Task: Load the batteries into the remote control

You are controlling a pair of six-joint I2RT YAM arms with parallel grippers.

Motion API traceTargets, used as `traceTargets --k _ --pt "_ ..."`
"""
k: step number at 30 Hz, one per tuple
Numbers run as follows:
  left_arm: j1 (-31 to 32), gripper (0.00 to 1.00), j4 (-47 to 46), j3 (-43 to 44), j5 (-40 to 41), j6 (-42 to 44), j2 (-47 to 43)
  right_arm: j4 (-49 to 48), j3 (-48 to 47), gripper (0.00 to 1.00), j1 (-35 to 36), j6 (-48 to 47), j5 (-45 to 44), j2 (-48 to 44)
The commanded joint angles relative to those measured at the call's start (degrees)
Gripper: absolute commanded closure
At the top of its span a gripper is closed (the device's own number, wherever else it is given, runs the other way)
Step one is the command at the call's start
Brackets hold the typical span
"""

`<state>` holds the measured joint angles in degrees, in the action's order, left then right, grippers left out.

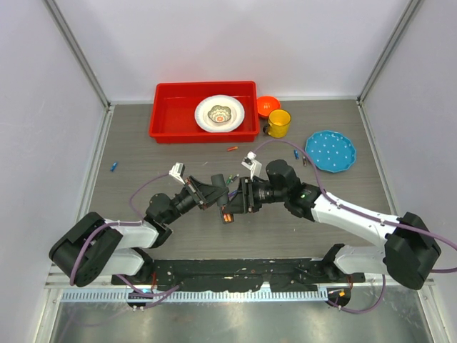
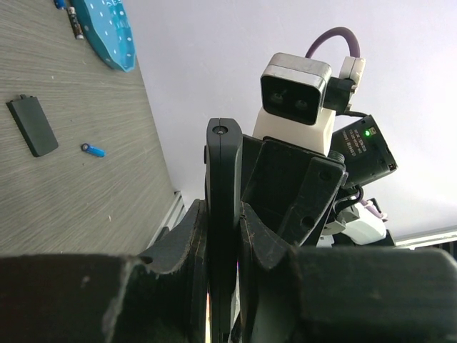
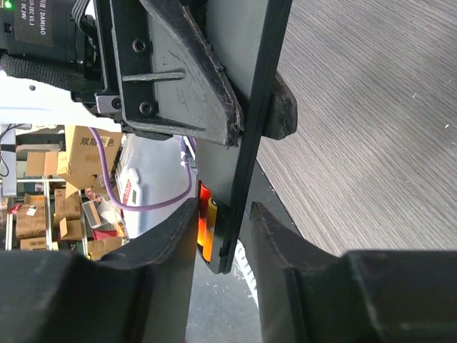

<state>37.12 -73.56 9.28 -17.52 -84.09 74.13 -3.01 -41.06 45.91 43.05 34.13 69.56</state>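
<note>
My left gripper [image 1: 213, 193] [image 2: 221, 211] is shut on the remote control [image 1: 221, 202] [image 2: 220, 186], a slim black bar held edge-on above the table. In the right wrist view the remote control [image 3: 246, 107] passes between the fingers of my right gripper [image 1: 240, 196] [image 3: 223, 211]. Red and orange batteries [image 3: 206, 221] [image 1: 226, 215] sit in its slot at the lower end. The right gripper's left finger lies against the batteries; its right finger stands off the remote's back with a gap. The flat black cover [image 2: 32, 126] lies on the table.
A red tray [image 1: 166, 107] holding a white plate [image 1: 235, 113] stands at the back, with an orange bowl [image 1: 268, 106] and yellow cup [image 1: 278, 123] beside it. A blue plate [image 1: 330, 150] lies at the right. Loose batteries lie scattered: red [image 1: 231, 148], blue [image 1: 113, 167] [image 2: 93, 150].
</note>
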Motion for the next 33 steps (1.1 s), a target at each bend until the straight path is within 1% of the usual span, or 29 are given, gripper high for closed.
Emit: traceTargets --k 1,2,5,8,11,14,15,16,17,18,20,22,23,25,26,29,31,32,33 --pt "0.23 1.0 -14.24 0.74 0.47 -0.72 -1.09 -1.04 -1.92 0.62 1.02 -1.03 -0.38 1.19" --pt "0.23 1.0 -14.24 1.09 0.47 -0.72 -1.0 -0.78 -2.01 0.63 1.11 -1.21 -0.64 1.37" --pt "0.23 1.0 -14.24 1.62 0.2 -0.9 -1.0 -0.25 -2.1 0.7 1.72 -1.3 -1.61 1.81" --pt "0.23 1.0 -14.24 1.62 0.2 -0.98 -1.09 0.45 -2.18 0.75 2.16 -1.47 -2.75 2.25" --pt "0.32 1.0 -14.16 1.53 0.38 -0.98 -1.27 0.89 -2.27 0.84 2.34 -1.74 -3.28 2.51" --pt "0.23 1.0 -14.16 1.36 0.38 -0.98 -1.44 0.9 -2.18 0.84 2.34 -1.74 -3.19 2.6" --pt "0.23 1.0 -14.07 1.36 0.47 -0.9 -1.36 0.81 -2.18 0.82 2.34 -1.74 -3.11 2.42" --pt "0.23 1.0 -14.07 1.27 0.47 -0.81 -1.35 0.63 -2.27 0.78 2.34 -1.65 -3.1 2.34" --pt "0.23 1.0 -14.07 1.18 0.38 -0.72 -1.27 0.28 -2.27 0.66 2.34 -1.3 -3.02 1.81" --pt "0.23 1.0 -14.07 1.18 0.47 -0.72 -1.18 -0.07 -2.36 0.59 2.34 -1.04 -3.02 1.46" --pt "0.23 1.0 -14.07 0.83 0.47 -0.37 -1.0 0.02 -3.06 0.51 2.08 -0.77 -3.1 0.15" --pt "0.23 1.0 -14.07 0.48 0.56 -0.28 -0.65 0.54 -4.2 0.47 1.47 -0.77 -3.19 -0.56" --pt "0.23 1.0 -14.07 0.39 0.64 -0.11 -0.56 1.41 -4.64 0.43 1.29 -0.86 -3.19 -1.61" --pt "0.32 1.0 -14.07 0.22 0.91 0.16 -0.48 2.65 -6.3 0.39 0.32 -2.52 -3.54 -2.76" --pt "0.23 1.0 -13.98 0.21 0.99 0.42 -0.56 6.05 -7.01 0.36 0.06 -3.31 -3.89 -3.37" --pt "0.23 1.0 -13.19 0.21 1.17 0.86 -0.83 11.07 -9.56 0.31 -1.61 -6.83 -4.16 -5.57" --pt "0.23 1.0 -12.75 0.21 1.35 1.12 -1.0 13.89 -11.23 0.3 -3.19 -9.98 -5.03 -6.89" --pt "0.23 1.0 -12.58 0.21 1.52 1.13 -0.92 17.04 -11.76 0.3 -3.63 -11.13 -6.34 -7.33" --pt "0.23 1.0 -12.4 0.21 1.44 1.21 -1.0 18.98 -12.2 0.29 -3.98 -12.27 -13.14 -7.68"
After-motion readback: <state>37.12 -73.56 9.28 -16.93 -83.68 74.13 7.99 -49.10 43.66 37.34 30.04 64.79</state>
